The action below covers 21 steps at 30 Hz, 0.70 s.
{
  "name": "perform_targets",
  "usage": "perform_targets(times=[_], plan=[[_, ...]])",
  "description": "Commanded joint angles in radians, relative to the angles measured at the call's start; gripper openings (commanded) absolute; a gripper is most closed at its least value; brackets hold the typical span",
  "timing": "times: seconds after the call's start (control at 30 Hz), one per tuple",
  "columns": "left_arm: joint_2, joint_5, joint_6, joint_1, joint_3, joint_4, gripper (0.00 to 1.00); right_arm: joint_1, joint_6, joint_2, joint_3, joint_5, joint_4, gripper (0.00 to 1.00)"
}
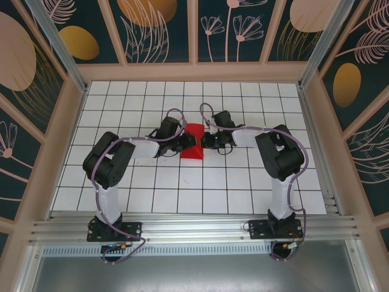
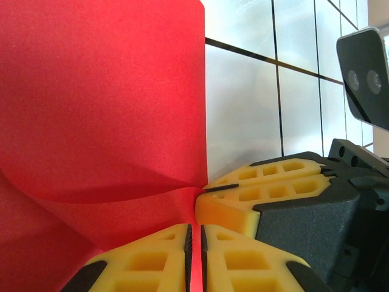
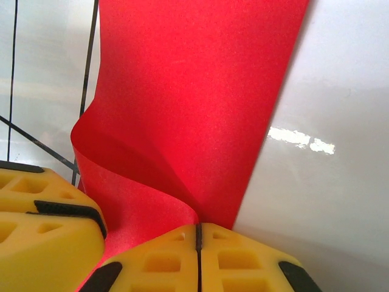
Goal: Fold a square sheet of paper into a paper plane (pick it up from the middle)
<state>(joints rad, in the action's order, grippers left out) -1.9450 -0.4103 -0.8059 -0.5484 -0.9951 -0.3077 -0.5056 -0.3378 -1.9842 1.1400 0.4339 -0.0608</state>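
Note:
The square sheet of paper [image 1: 194, 131] is bright red and sits mid-table, buckled by a fold. My left gripper [image 1: 186, 142] is over it at the left and my right gripper [image 1: 205, 142] pinches it from the right, tips nearly meeting. In the left wrist view the left gripper [image 2: 194, 255] is part open with a red strip of the sheet [image 2: 103, 103] between its yellow fingers, and the right gripper's fingers [image 2: 261, 191] are close alongside. In the right wrist view the right gripper [image 3: 198, 243] is shut on the sheet [image 3: 194, 91] where it buckles into a fold.
White tiled table [image 1: 243, 182] with black grid lines lies under the paper. Wooden frame walls [image 1: 194, 72] enclose the back and sides. The right wrist camera housing [image 2: 364, 73] hangs at the right of the left wrist view. An aluminium rail [image 1: 194, 228] runs along the near edge.

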Motion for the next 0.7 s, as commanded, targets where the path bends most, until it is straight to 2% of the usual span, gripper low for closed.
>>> perform_targets(times=[0.0, 0.5, 0.67], plan=[[-0.023, -0.009, -0.004, 0.008, -0.015, -0.020, 0.15, -0.001, 0.019, -0.041, 0.011, -0.056, -0.039, 0.07], [-0.042, 0.006, 0.006, 0.010, -0.019, 0.009, 0.14, 0.002, 0.014, -0.028, 0.011, -0.061, -0.043, 0.07], [-0.042, 0.017, 0.009, 0.012, -0.017, 0.018, 0.14, 0.003, 0.007, -0.025, 0.011, -0.063, -0.042, 0.10]])
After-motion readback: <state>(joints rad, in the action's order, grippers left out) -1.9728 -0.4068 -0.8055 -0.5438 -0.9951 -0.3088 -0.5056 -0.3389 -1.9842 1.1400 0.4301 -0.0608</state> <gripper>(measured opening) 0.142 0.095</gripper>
